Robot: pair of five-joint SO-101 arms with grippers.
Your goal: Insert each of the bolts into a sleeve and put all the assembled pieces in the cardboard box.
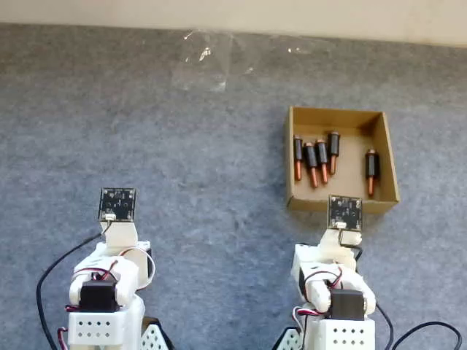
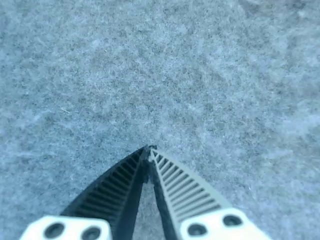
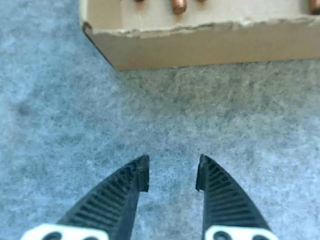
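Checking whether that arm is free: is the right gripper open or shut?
Open. In its wrist view the right gripper has its fingertips apart, with carpet showing between them and nothing held.
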